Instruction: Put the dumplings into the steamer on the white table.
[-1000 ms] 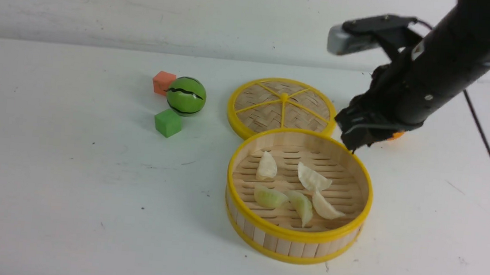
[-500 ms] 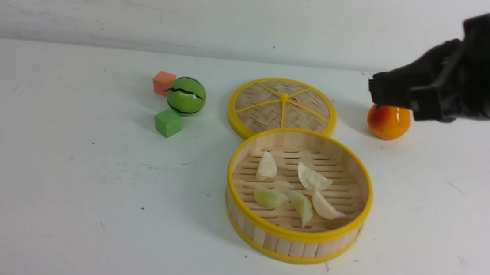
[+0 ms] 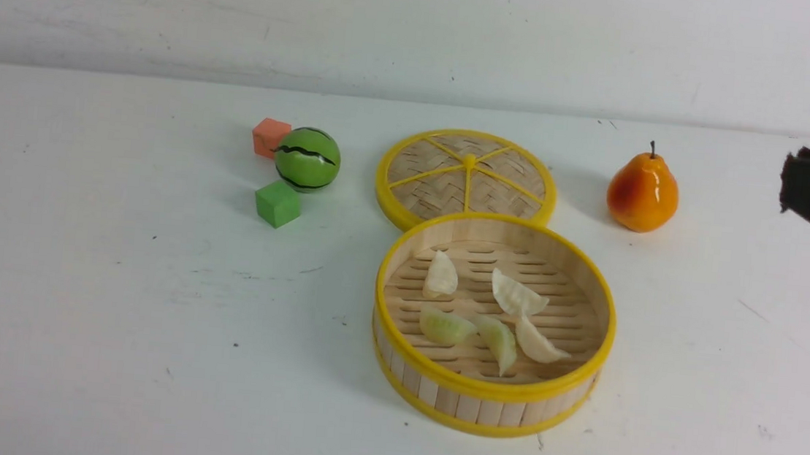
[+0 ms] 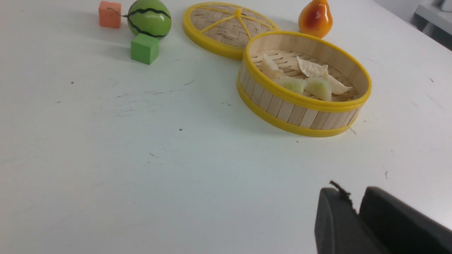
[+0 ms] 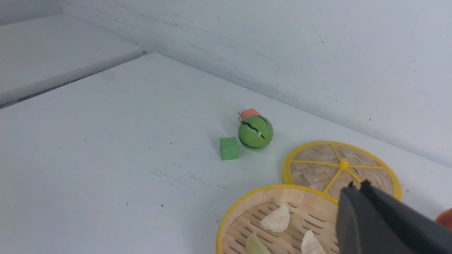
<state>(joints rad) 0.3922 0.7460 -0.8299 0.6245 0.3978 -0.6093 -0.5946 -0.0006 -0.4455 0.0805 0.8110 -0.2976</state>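
With all five dumplings (image 3: 496, 312) in the steamer (image 3: 487, 396), our right gripper (image 5: 356, 188), pinched together and empty, could only clip the rim.

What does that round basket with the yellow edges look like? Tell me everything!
The steamer is a round, shallow basket that looks like bamboo, with a wall of upright wood strips, yellow rims at top and bottom, and a slatted floor. It sits flat and open on the white table. Five dumplings lie inside, three cream and two greenish. Its far rim appears to meet the flat woven lid behind it.
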